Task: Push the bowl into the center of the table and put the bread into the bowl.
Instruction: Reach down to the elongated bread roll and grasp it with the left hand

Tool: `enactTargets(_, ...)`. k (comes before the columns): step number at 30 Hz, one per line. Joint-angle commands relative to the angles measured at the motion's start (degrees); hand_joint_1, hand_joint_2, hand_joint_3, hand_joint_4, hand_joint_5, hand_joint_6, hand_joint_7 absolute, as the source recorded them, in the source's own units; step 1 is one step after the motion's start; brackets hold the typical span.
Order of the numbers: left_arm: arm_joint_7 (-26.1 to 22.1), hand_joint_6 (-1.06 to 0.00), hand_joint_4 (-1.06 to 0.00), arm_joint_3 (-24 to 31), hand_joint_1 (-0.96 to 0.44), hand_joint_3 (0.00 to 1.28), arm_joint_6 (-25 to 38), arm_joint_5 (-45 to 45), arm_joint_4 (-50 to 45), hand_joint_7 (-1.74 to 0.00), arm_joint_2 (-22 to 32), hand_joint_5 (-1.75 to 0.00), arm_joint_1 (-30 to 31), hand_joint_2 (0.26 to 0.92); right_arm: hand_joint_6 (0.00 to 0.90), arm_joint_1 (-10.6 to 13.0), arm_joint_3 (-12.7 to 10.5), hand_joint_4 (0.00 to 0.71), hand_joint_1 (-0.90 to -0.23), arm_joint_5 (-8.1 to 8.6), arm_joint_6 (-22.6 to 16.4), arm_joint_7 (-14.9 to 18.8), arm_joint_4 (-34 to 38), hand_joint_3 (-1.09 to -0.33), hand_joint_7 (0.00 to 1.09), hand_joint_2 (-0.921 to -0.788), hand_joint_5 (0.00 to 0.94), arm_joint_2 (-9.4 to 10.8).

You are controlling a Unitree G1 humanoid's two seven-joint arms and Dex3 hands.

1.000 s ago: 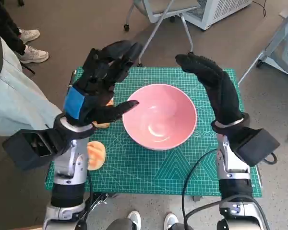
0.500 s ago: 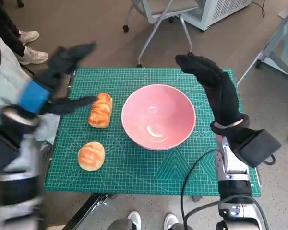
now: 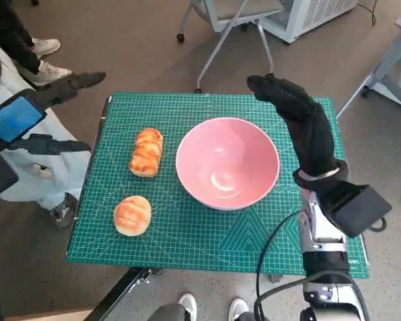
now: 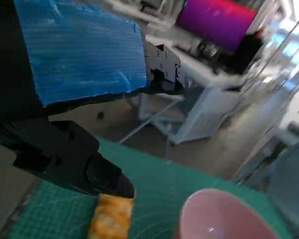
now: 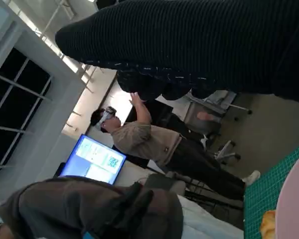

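- The bowl, pink and with nothing in it, sits on the green mat a little right of the middle of the table; by my judgement the push is done or nearly so.
- The long bread lies just left of the bowl, close to its rim but apart from it, and the round bread lies nearer the front left corner of the mat, well apart from the bowl.
- Neither bread is in the bowl, so that half of the task is left.
- The left hand is out past the left edge of the table, holds nothing, and its fingers are spread, one pointing away and one toward the mat.
- The right hand hangs beside and above the bowl's right rim, fingers stretched out together and curved slightly, holding nothing; whether it touches the rim I cannot tell.
- The left forearm is cut off by the picture's edge, and the left wrist view is blurred, showing only part of the long bread and the bowl.
- The right wrist view shows mostly glove, a person in the background, and a sliver of mat and bowl.
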Motion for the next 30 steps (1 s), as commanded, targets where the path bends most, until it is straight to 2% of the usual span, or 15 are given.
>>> enactTargets(1, -1.3, -0.32, -0.13, -1.3, 0.03, 0.00, -0.2, 0.3, 0.4, -0.05, 0.8, 0.00, 0.0, 0.768, 0.034, 1.1, 0.1, 0.174, -0.714, -0.42, 0.3, -0.5, 1.2, -0.794, 0.50, -0.921, 0.000, 0.1)
enactTargets(6, -2.0, -0.32, -0.13, -2.9, 0.01, 0.00, 0.2, 1.2, 1.3, -0.04, 0.9, 0.00, -0.5, 0.771, 0.033, 1.3, 0.2, 0.175, -0.722, -0.48, 0.8, -0.8, 0.8, -0.792, 0.50, -0.921, 0.000, 0.1)
enactTargets(9, -1.4, -0.32, -0.13, -3.6, -0.05, 0.01, 1.5, 1.7, 1.5, -0.03, 0.2, 0.00, -0.7, 0.775, 0.032, 1.5, 0.3, 0.175, -0.726, -0.33, 1.1, -0.8, 0.5, -0.791, 0.50, -0.921, 0.000, 0.1)
enactTargets(13, 2.0, -0.32, -0.14, -4.3, -0.17, 0.01, 3.1, 3.5, 1.1, -0.03, -1.9, 0.00, -0.2, 0.786, 0.030, 1.7, 0.2, 0.175, -0.728, -0.10, 1.5, -0.8, 0.3, -0.792, 0.51, -0.921, 0.000, 0.1)
enactTargets(17, 8.2, -0.32, -0.16, -5.0, -0.28, 0.02, 7.0, 7.2, -1.1, -0.02, -5.2, -0.01, 1.2, 0.823, 0.029, 1.7, 0.1, 0.174, -0.730, 0.14, 1.8, -0.7, 0.2, -0.792, 0.51, -0.921, 0.000, 0.1)
enactTargets(19, 13.2, -0.32, -0.17, -5.8, -0.35, 0.04, 12.2, 9.9, -2.3, -0.02, -8.7, -0.01, 1.6, 0.862, 0.028, 1.7, 0.0, 0.174, -0.730, 0.46, 2.0, -0.5, 0.2, -0.792, 0.51, -0.921, 0.000, 0.1)
enactTargets(24, 21.3, -0.31, -0.21, -8.4, -0.50, 0.14, 23.6, 16.0, -4.1, -0.01, -15.0, -0.02, 1.3, 0.911, 0.025, 1.6, -0.1, 0.173, -0.732, 0.87, 2.4, -0.4, 0.2, -0.794, 0.51, -0.921, 0.000, 0.2)
enactTargets(30, 25.8, -0.30, -0.27, -11.6, -0.61, 0.22, 33.7, 21.7, -5.5, 0.00, -19.4, -0.04, 0.3, 0.920, 0.022, 1.7, -0.1, 0.172, -0.738, 0.93, 2.8, -0.4, -0.4, -0.795, 0.52, -0.921, 0.000, 0.3)
